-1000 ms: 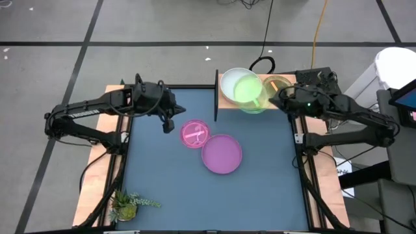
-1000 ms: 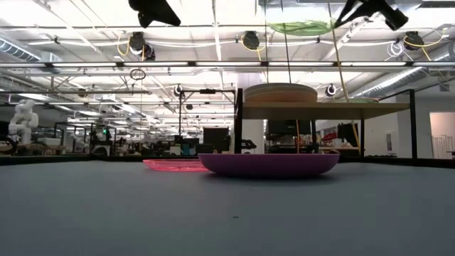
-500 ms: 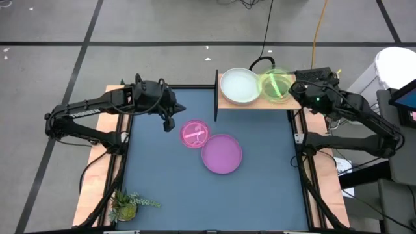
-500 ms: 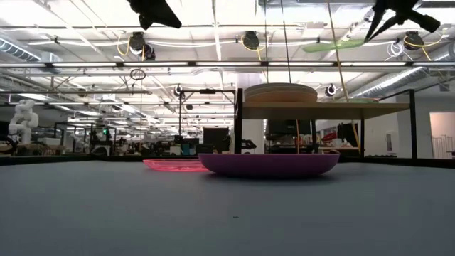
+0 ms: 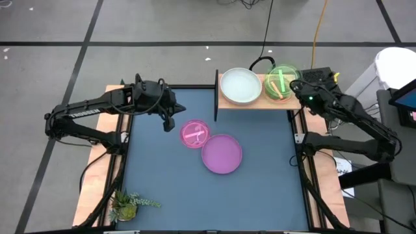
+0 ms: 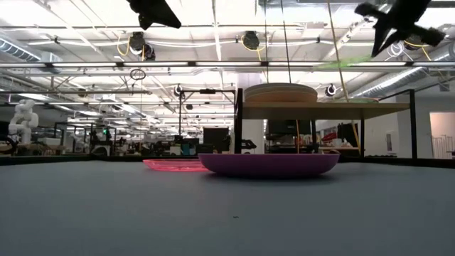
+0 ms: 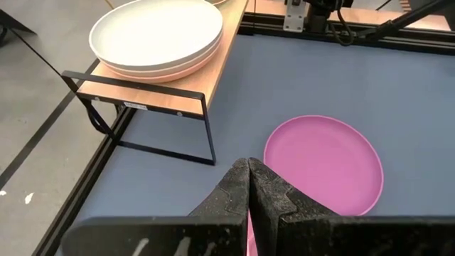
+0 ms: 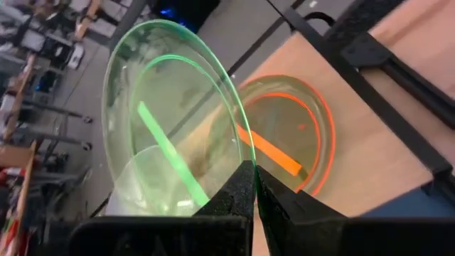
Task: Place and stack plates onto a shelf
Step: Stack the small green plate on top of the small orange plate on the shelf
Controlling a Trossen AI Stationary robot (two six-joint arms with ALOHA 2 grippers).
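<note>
Standing at the far edge of the blue-grey table [image 5: 260, 188], the shelf [image 5: 255, 102] is a light-wood board on thin black legs, with a black upright at its left end. On it sits a stack of two large plates [image 7: 158, 35], a white one on a salmon-pink one. Out on the table lies the large purple plate [image 5: 221, 154], plain and matte, and touching its rim lies the smaller pink plate [image 5: 194, 134], translucent with a centre bar.

Above the shelf's right half, the right gripper [image 8: 254, 186] is clamped on the rim of the green plate [image 8: 173, 121], a clear dish with a bright green bar, held tilted over the orange plate [image 8: 288, 139], which rests on the board.

The left gripper [image 7: 248, 186] hangs closed and empty above the table, near the pink plate.

No readable writing or labels show on any of them.
</note>
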